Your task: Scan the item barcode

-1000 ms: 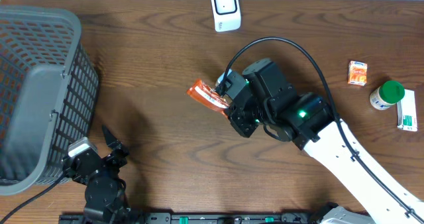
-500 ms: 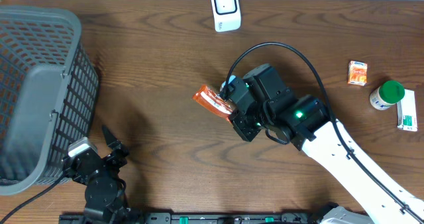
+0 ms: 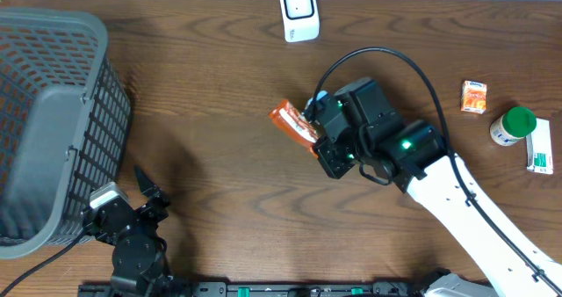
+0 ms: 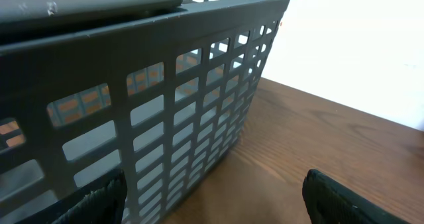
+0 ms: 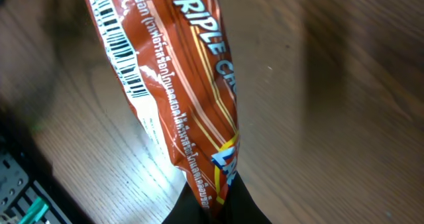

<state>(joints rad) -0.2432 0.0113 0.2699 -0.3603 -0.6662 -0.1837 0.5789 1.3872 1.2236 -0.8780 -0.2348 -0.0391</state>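
An orange snack packet [image 3: 293, 124] hangs above the middle of the table, pinched at one end by my right gripper [image 3: 316, 137], which is shut on it. In the right wrist view the packet [image 5: 173, 85] runs from the top edge down the middle, with its barcode [image 5: 119, 48] showing on the upper left side, and my right gripper [image 5: 213, 205] clamps its lower tip. The white scanner [image 3: 299, 10] stands at the table's far edge, beyond the packet. My left gripper [image 3: 140, 191] rests near the front left, open and empty, its fingers [image 4: 93, 201] wide apart beside the basket.
A grey plastic basket [image 3: 48, 121] stands at the left edge, and its slatted wall [image 4: 152, 98] is close to my left gripper. At the right edge lie a small orange box [image 3: 474, 96], a green-capped bottle [image 3: 511, 126] and a white and green box [image 3: 541, 148].
My right arm has carried the packet a little to the right and turned it. The left arm has not moved.
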